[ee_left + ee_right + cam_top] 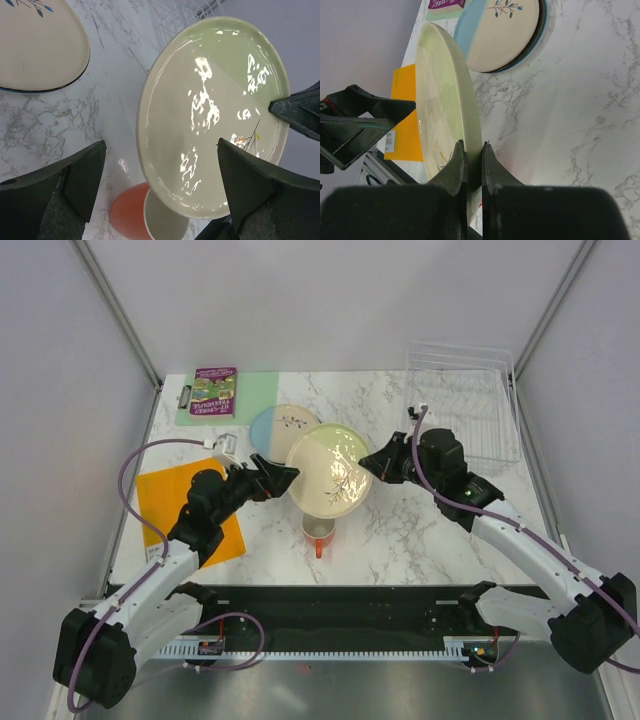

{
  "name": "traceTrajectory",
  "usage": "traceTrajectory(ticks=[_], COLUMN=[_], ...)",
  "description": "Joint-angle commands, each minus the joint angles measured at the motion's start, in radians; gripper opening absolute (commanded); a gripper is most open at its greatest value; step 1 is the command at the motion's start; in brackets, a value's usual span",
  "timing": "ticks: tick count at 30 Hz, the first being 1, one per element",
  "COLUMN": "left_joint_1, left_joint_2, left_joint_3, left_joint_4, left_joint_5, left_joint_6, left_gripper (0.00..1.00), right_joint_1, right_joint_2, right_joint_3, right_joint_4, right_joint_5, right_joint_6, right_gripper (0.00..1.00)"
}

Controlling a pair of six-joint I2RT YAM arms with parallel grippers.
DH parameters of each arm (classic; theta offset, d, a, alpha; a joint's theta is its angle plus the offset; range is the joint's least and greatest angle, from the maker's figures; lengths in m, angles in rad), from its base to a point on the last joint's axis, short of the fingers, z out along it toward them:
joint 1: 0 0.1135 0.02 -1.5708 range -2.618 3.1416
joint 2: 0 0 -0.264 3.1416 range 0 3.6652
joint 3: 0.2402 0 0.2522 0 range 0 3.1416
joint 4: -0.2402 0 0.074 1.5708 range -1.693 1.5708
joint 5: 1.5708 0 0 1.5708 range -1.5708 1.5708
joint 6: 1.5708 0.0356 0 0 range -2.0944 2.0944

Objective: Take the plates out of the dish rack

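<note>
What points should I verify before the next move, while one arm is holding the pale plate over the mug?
1. Right end effector shut on the rim of the held plate: ok.
2. Left end effector open and facing the plate's opposite edge, not touching it: ok.
3. Gap between the held plate and the mug under it: cannot tell.
4. Held plate level: not ok, the right wrist view shows it tilted on edge.
5. Blue-rimmed plate lying flat on the table, apart from the held plate: ok.
6. Plates left in the dish rack: none visible, ok.
</note>
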State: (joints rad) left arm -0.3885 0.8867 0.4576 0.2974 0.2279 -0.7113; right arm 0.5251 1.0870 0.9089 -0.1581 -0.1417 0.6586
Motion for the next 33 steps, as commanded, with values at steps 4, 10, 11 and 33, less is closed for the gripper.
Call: traceTrajectory(ticks=[4,10,11,33], left_joint_1=[-0.001,-0.001,-0.003,-0.001], left_joint_2=[0.023,-0.005,-0.011,0.063], left_joint_3=[0.029,0.006,0.003,-0.002], left_joint_4=[0.074,0.051,0.042,0.253], left_joint_5=[0.027,-0.016,-0.022,0.169], left_joint_6=[-0.03,-0.011,0.001,-0.028], left_gripper=[0.98,0.98,0.97,0.19], right_joint_1=[0.134,0.156,0.156,0.156], right_joint_2=[0.039,0.054,0.054,0.096], right_joint_3=[0.084,0.117,0.126,0.13], right_joint_4=[0.258,0.258,0.252,0.305], right_joint_5=[0.071,0.09,0.094,0.07], right_joint_6=[0.059,0.049,0.041,0.073], right_gripper=[0.0,0.0,0.0,0.0])
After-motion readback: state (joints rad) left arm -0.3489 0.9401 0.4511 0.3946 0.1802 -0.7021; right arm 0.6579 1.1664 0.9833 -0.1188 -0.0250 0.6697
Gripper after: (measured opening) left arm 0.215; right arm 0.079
